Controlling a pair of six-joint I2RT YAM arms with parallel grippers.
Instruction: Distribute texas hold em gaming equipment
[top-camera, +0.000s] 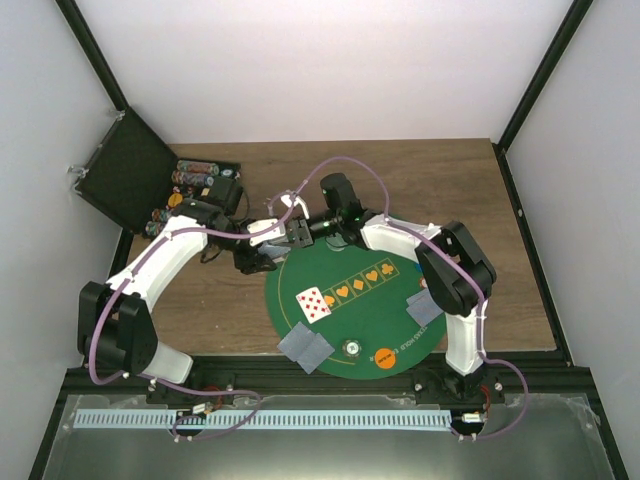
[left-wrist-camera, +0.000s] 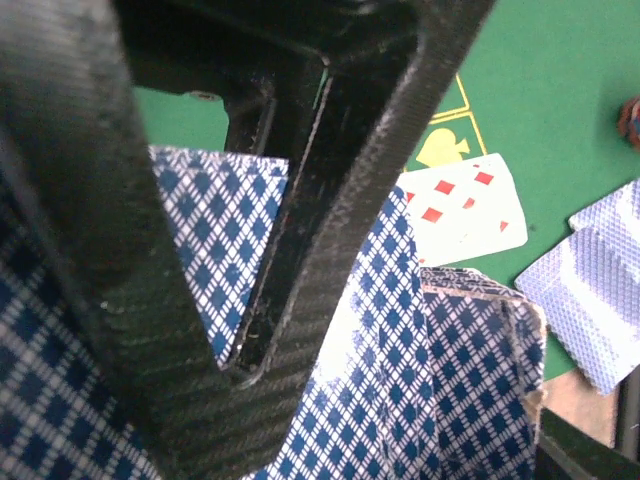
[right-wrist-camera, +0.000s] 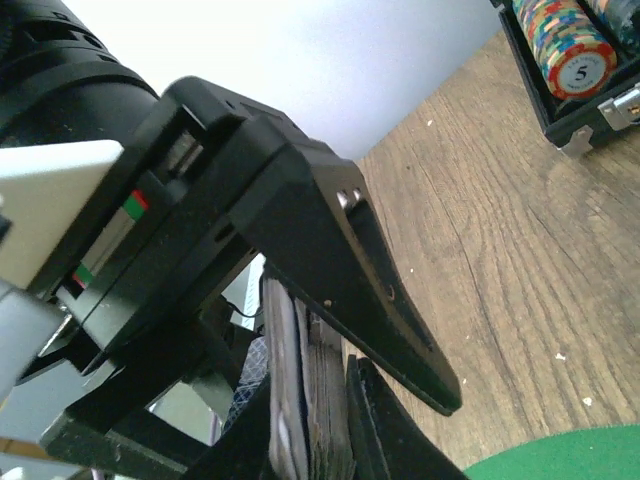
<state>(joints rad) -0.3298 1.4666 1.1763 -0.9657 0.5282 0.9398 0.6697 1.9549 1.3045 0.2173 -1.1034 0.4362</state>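
Observation:
A deck of blue diamond-backed playing cards (left-wrist-camera: 430, 380) fills the left wrist view, hanging over the far left edge of the green mat (top-camera: 400, 325). My right gripper (top-camera: 293, 232) is shut on this deck, which shows edge-on (right-wrist-camera: 318, 390) between its black fingers. My left gripper (top-camera: 258, 252) faces it from the left, its fingers apart around the deck. On the mat lie a face-up card with red diamonds (top-camera: 313, 303) (left-wrist-camera: 460, 205), grey-blue face-down cards (top-camera: 305, 347) (top-camera: 425, 308), an orange token (top-camera: 385, 357) and a pale token (top-camera: 352, 347).
An open black chip case (top-camera: 130, 180) stands at the back left, with rows of coloured chips (top-camera: 190, 178) (right-wrist-camera: 575, 50) in it. Brown wooden tabletop (top-camera: 480, 200) surrounds the mat. White walls and black frame posts (top-camera: 530, 90) close in the sides.

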